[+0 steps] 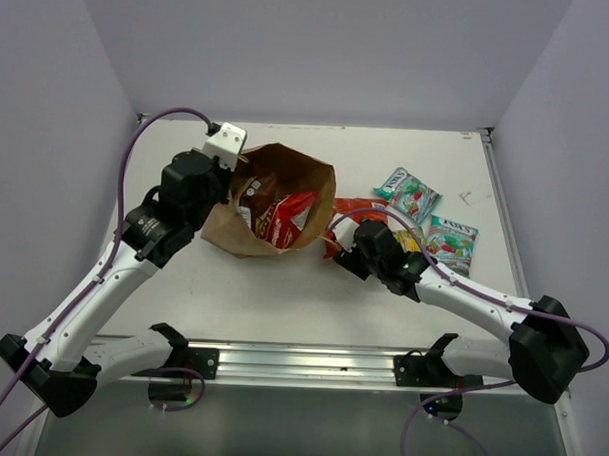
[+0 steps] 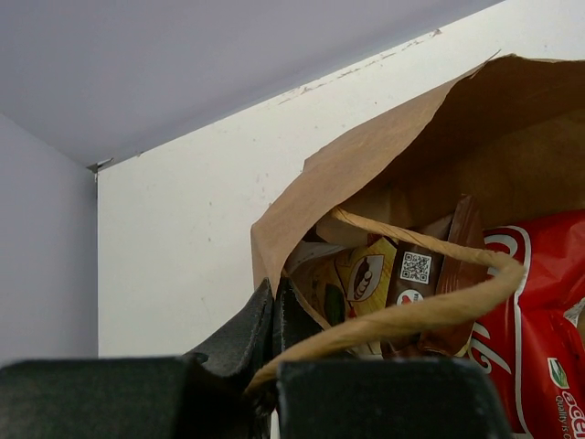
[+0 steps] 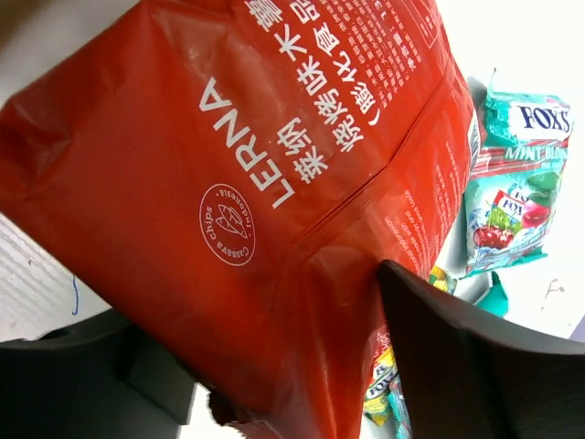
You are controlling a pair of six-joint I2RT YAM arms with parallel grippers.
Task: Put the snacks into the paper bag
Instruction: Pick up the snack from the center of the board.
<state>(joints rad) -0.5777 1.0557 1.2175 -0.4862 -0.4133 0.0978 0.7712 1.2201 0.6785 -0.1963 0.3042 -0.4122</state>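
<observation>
Now, left fingers [image 2: 239, 337] pinching paper bag [image 1: 234, 234] rim, mouth gaping rightward, right fingers [image 3: 462, 352] closing on red-orange bag [image 3: 274, 183]

The red-orange bag [image 3: 274, 183] runs past the right wrist view's top edge. From above, the right arm [image 1: 452, 293] covers most of it, and the paper bag [image 1: 287, 159] hides part of the red-white packet [image 1: 288, 217].

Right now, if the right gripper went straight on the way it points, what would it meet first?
Probably the open mouth of the paper bag, just beyond the red-orange packet that the right gripper is closing on; depth is unclear from above.
</observation>
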